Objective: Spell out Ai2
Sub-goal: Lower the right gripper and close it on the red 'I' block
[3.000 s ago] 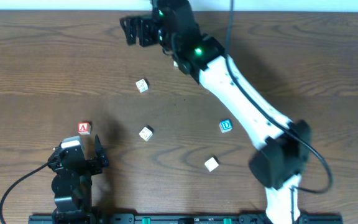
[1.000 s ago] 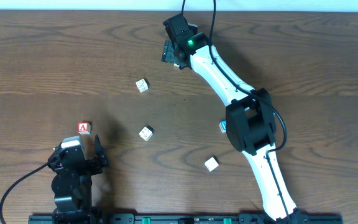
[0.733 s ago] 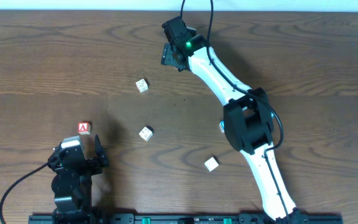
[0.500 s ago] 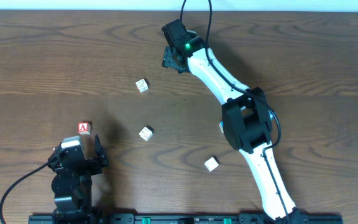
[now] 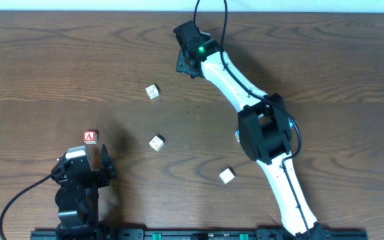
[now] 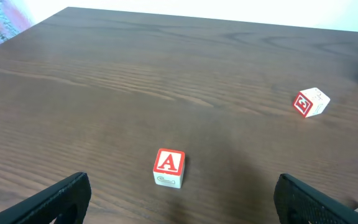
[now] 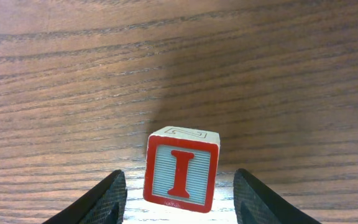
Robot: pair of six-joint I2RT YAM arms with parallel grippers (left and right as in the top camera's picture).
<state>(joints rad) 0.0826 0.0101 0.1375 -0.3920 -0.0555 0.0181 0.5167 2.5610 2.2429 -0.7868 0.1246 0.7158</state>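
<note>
The red A block [image 5: 90, 137] sits at the left, just ahead of my open, empty left gripper [image 5: 87, 162]. In the left wrist view the A block [image 6: 169, 167] lies between and beyond the wide-open fingers [image 6: 182, 202]. My right gripper [image 5: 185, 61] is at the far middle of the table. In the right wrist view its fingers [image 7: 180, 186] are open on either side of the red I block [image 7: 182, 169], which rests on the wood with gaps on both sides. The I block is hidden under the gripper in the overhead view. No block with a 2 can be read.
Loose blocks lie mid-table: one [image 5: 152, 91] far centre, which shows a red face in the left wrist view [image 6: 310, 102], one [image 5: 156, 142] centre, one [image 5: 227, 175] near right. A blue block [image 5: 238, 135] is partly hidden by the right arm [image 5: 262, 133].
The right arm has swung its gripper from the far left of centre to the right and down over the I block, then nearly settled. The left arm and blocks have not moved.
</note>
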